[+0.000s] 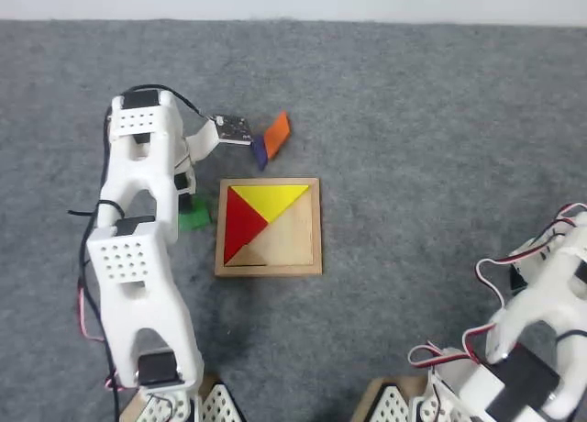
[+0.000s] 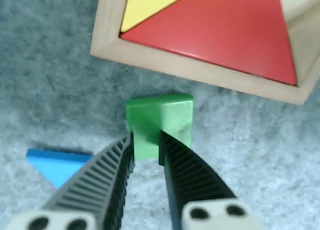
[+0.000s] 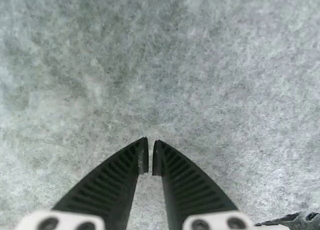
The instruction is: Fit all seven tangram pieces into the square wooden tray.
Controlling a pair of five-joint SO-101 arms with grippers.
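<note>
Green piece (image 2: 165,117): a small flat block on the grey felt (image 3: 200,65), just outside the tray (image 2: 165,65) rim, on the side where the red triangle (image 2: 215,35) sits.

Left gripper (image 2: 146,145): over the green piece, with the ribbed tips part open and not yet gripping it.

Handling (my judgement): painted wood, so light, rigid and not fragile. The smooth faces are likely slippery. If a bite sits near an edge, the block may pivot. A hold across two parallel sides nearer its middle looks safer.

Tray: the red triangle and the yellow triangle (image 2: 150,2) are seated and meet along one edge. The rest of the floor is bare wood.

Blue triangle (image 2: 57,162): on the felt, farther from the tray than the green piece.

Orange piece (image 1: 278,131) and purple piece (image 1: 260,152): side by side and seemingly touching, outside the tray near its yellow side.

Right gripper (image 3: 150,157): well apart from the tray and over bare felt, with its tips nearly together and gripping nothing.
</note>
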